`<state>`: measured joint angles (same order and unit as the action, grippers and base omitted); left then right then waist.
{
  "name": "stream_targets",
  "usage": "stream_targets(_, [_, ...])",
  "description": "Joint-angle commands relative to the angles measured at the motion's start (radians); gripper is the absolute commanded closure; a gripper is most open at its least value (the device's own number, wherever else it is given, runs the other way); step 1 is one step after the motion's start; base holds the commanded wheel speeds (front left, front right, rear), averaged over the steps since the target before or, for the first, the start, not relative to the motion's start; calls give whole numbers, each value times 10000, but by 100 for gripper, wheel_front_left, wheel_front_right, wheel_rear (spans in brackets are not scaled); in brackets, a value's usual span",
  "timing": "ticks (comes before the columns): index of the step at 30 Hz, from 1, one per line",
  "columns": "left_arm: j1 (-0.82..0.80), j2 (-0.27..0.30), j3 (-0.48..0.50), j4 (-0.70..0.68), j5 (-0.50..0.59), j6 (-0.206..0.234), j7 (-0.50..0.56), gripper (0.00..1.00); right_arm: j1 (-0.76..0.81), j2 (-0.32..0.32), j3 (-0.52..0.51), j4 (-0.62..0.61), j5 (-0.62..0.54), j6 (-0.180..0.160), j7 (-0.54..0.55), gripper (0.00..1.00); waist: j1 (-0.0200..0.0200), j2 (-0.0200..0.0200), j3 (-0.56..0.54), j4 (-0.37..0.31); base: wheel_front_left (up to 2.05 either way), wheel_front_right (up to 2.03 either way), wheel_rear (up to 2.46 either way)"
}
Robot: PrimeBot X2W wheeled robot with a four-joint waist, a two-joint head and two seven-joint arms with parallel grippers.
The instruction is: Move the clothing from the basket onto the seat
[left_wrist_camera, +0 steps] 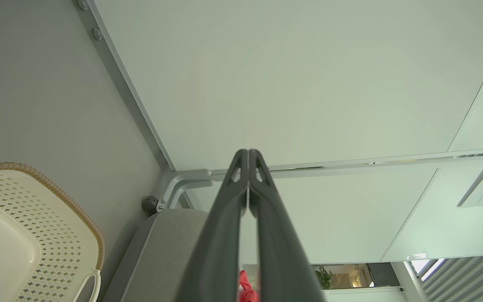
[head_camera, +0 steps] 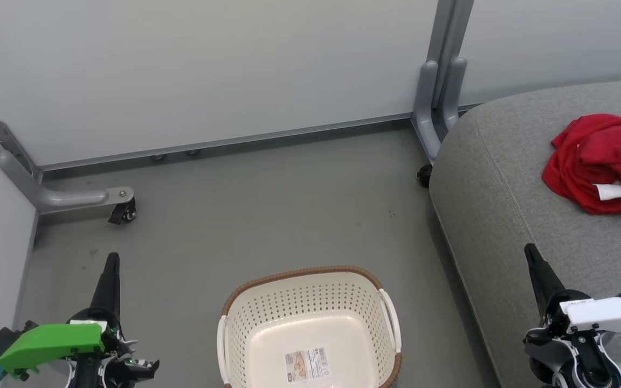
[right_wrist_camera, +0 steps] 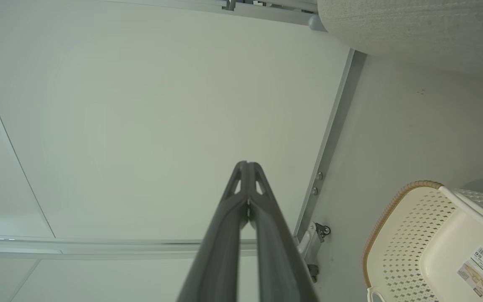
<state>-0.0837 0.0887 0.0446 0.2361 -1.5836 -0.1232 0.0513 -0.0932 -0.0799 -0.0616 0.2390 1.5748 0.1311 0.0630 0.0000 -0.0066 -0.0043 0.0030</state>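
The grey seat [head_camera: 504,215] stands to your right with the red clothing [head_camera: 596,156] bunched on it, ahead and right of your right gripper [head_camera: 529,249], the nearer arm. The basket [head_camera: 299,272] between your arms shows a bare bottom, so nothing looks left to move. Your left gripper [head_camera: 112,258], like the right, has its fingers pressed together on nothing.

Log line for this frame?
cream perforated plastic laundry basket: on floor, empty | red-and-white fabric clothing: heaped on grey upholstered sofa seat | left gripper: shut | right gripper: shut
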Motion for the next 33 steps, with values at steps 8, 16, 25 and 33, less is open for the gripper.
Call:
stream_targets(8, [-318, 55, 139, 99, -699, -98, 176, 100, -198, 1, -145, 78, 646, -5, 199, 100, 0, 65, 48, -24, 0, 0, 0])
stream_targets(16, [-319, 26, 182, 112, -768, -108, 229, 100, -216, 19, -183, 85, 692, -5, 242, 100, 0, 66, 59, -30, 0, 0, 0])
stream_targets(25, [-323, -6, 217, 113, -718, -102, 250, 100, -205, 42, -208, 87, 655, -5, 256, 100, 0, 66, 59, -30, 0, 0, 0])
stream_targets(33, [-326, -29, 246, 115, -687, -102, 278, 100, -207, 60, -229, 88, 624, -5, 285, 100, 0, 66, 59, -30, 0, 0, 0])
